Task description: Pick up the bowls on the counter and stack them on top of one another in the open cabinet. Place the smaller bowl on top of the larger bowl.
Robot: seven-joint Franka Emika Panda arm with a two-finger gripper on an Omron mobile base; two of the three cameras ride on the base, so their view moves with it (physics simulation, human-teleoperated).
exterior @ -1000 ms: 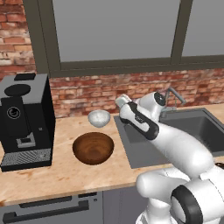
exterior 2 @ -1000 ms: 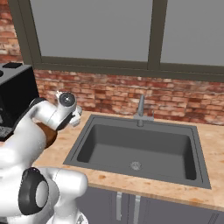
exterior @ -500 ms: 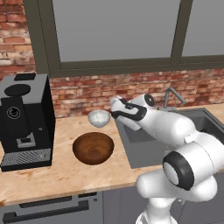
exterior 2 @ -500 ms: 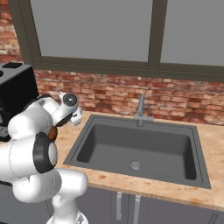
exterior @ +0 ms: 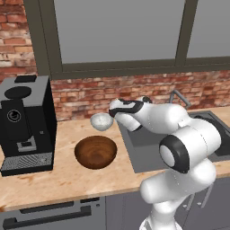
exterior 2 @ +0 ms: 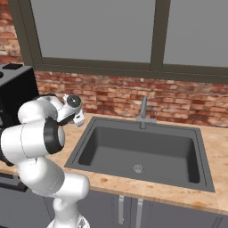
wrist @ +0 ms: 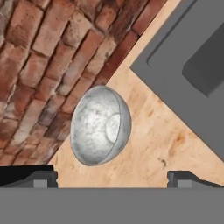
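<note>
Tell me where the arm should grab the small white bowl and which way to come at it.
Grip the small white bowl by its thin rim, one finger inside and one outside, coming down from above. It sits upright and open on the counter, and its rounded wall would probably slip under a side pinch. Take the rim on the side facing the sink, since the brick wall stands close behind. The open tool is already aimed at it.

The counter carries a white bowl, brown bowl and coffee machine.

Even, soft rendered light fills all views, shadows stay faint, textures look coarse and slightly blurred, and the white bowl shows mottled sheen.
</note>
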